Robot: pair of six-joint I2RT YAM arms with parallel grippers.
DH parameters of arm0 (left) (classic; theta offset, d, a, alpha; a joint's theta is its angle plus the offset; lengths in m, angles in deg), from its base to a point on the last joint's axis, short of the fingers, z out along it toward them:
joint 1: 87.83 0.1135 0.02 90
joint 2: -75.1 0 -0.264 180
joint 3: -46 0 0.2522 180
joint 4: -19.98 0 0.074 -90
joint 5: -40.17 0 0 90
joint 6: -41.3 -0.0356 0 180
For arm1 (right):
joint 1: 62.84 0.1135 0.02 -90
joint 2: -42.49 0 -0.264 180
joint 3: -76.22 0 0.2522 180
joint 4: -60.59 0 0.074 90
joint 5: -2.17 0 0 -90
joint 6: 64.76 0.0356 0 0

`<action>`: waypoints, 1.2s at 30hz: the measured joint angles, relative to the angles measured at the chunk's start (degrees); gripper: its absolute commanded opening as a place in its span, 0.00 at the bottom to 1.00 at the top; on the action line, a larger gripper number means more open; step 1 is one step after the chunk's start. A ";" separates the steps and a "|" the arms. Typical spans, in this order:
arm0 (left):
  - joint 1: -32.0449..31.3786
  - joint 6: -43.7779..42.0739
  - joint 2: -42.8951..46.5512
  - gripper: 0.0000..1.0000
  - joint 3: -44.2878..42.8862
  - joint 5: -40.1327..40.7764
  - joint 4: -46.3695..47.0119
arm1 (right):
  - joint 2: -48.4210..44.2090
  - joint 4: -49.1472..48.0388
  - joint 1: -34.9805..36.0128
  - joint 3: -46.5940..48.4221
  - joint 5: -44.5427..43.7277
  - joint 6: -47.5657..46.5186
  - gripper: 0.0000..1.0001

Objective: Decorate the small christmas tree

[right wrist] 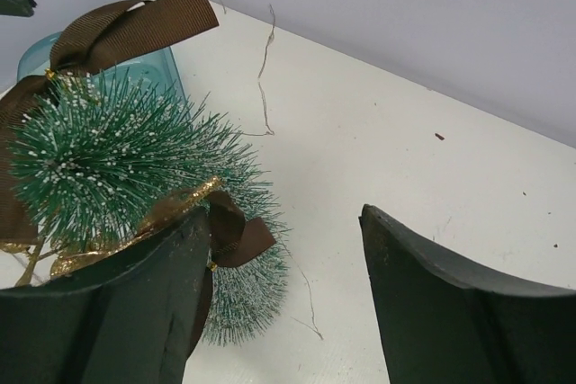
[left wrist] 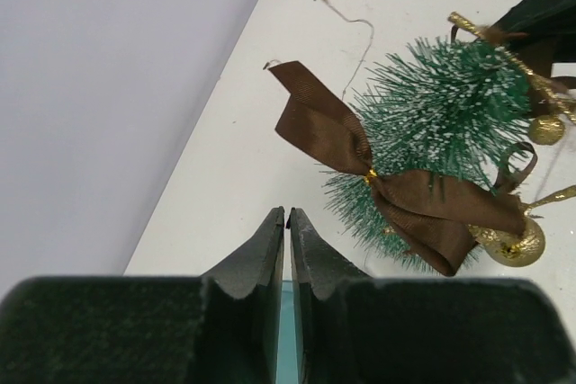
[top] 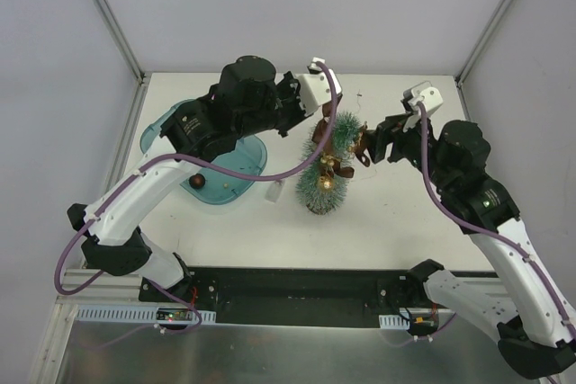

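Now the frosted small christmas tree wears brown bows and gold baubles; left hand clenched, right hand released.

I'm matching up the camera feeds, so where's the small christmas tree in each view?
Top external: small christmas tree near the middle of the picture.
Left wrist: upper right, behind the brown bow.
Right wrist: left side.
Shared landmark: that brown bow on the tree.

The white counter is carrying a tree near its middle, a teal tray is sitting just left of it, and a thin wire is lying loose behind the tree.
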 measured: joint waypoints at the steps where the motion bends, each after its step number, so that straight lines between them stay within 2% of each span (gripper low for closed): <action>1: 0.11 0.00 0.00 0.07 0.13 0.04 -0.04 | -0.79 0.02 -0.13 -0.37 0.00 0.07 0.72; 7: 2.08 0.20 0.11 0.09 0.17 -0.02 -0.02 | -4.24 0.76 -0.72 -0.74 0.17 0.44 0.79; 13: 5.16 1.55 0.20 0.14 0.17 -0.46 -0.02 | -3.61 2.80 -0.96 0.63 0.13 0.96 0.81; 15: 6.56 2.38 0.20 0.27 0.17 -1.03 -0.04 | -3.06 3.26 -1.07 1.16 -0.07 1.25 0.82; 16: 7.45 2.93 0.20 0.40 0.17 -1.66 -0.04 | -2.97 3.48 -1.16 1.33 -0.13 1.33 0.83; 17: 8.46 3.43 0.20 0.46 0.17 -2.10 -0.04 | -2.95 3.67 -1.20 1.49 -0.26 1.44 0.84; 21: 13.57 6.43 0.20 0.67 0.20 -5.27 -0.33 | -3.04 3.96 -1.33 2.58 -0.48 1.53 0.86; 28: 25.33 11.04 0.92 0.79 4.31 -11.98 -0.68 | -4.92 4.48 -1.66 5.07 -2.23 1.92 0.92; 32: 30.62 12.59 0.96 0.90 8.39 -15.78 -0.85 | -7.32 4.61 -1.75 5.29 -2.91 3.08 0.95; 36: 35.36 13.44 0.94 0.93 11.91 -19.47 -1.07 | -10.32 4.87 -1.75 4.57 -3.48 4.55 0.99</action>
